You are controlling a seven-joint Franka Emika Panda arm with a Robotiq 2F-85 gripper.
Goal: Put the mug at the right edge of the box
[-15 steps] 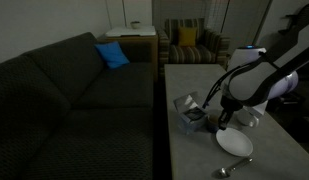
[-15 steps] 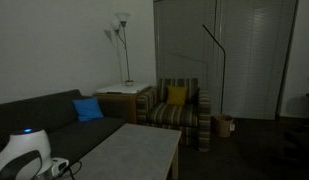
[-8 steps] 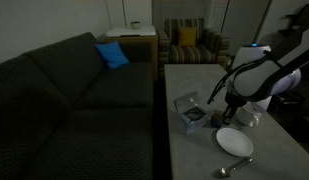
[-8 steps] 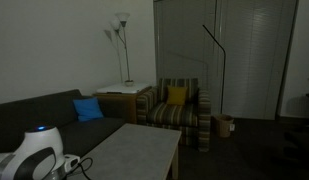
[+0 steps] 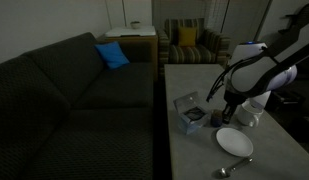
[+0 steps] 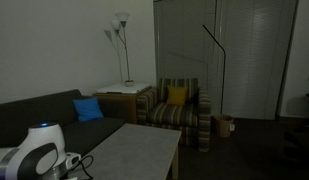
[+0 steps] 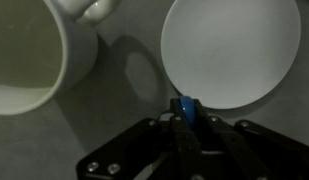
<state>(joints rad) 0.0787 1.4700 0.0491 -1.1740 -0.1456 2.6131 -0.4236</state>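
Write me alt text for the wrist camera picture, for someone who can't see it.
Looking down from the wrist, the gripper is shut over a grey table, with a spot of blue at its tips. A round white plate lies at upper right, and a large white cup stands at left.

The small white cardboard box with a dark-blue printed face [image 5: 186, 110] sits close to one long edge of the grey worktop [image 5: 189, 80], white flap lifted. The small dark mug [image 5: 215, 119] stands just beside it, farther from that edge, dimly lit.
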